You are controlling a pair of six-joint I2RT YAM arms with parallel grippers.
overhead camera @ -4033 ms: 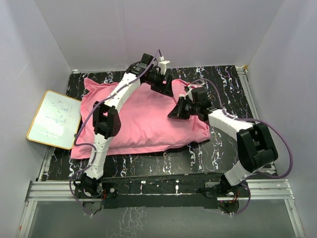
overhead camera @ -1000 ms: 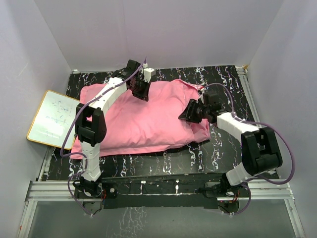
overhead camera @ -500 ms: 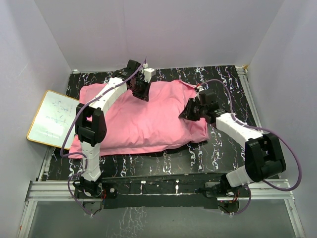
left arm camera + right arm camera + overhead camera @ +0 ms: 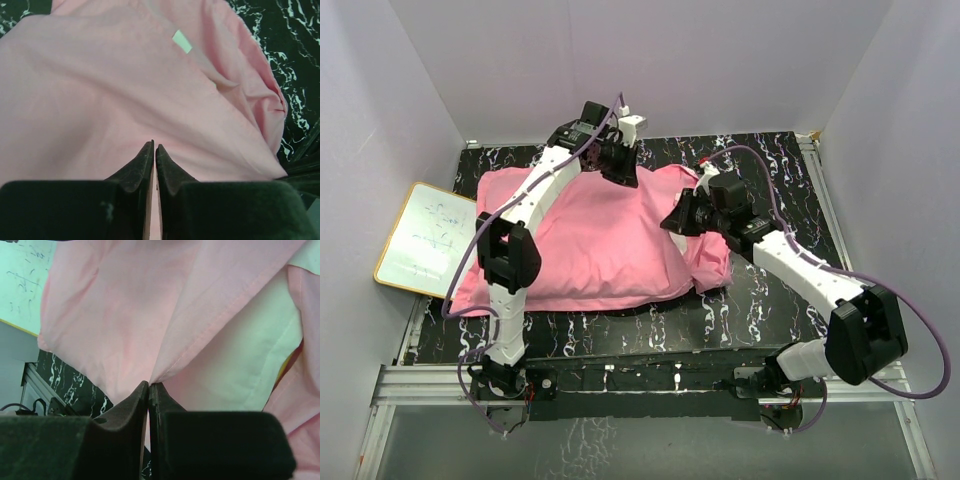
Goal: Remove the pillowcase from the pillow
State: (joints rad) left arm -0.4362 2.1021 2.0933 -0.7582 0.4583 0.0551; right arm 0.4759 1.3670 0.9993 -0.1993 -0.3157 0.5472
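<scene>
When you look down from the top camera, cover: the large plain pink fabric pillowcase (image 4: 590,250) lies spread across the middle of the black, white-veined table (image 4: 770,160).
Top view, left tool: the left gripper (image 4: 623,172) sits on the far edge of the pillowcase.
Top view, right tool: the right gripper (image 4: 675,222) is at the right end, where the cloth bunches.
Top view, board: a white rectangular writing board with a yellow frame (image 4: 425,240) lies tilted at the table's left edge.
Left wrist, tool: the left gripper (image 4: 153,146) is clenched, with a sliver of pink showing between its tips.
Left wrist, cloth: you see the pillowcase (image 4: 100,90) filling the view, with a small pale green tag (image 4: 181,41) on it.
Right wrist, tool: the right gripper (image 4: 148,384) is clenched on the hemmed edge of the pillowcase (image 4: 110,315).
Right wrist, cushion: the plump white pillow (image 4: 250,365) shows bare inside the opening, right of the hem.
Right wrist, board: the writing board (image 4: 20,270) fills the upper left corner.
</scene>
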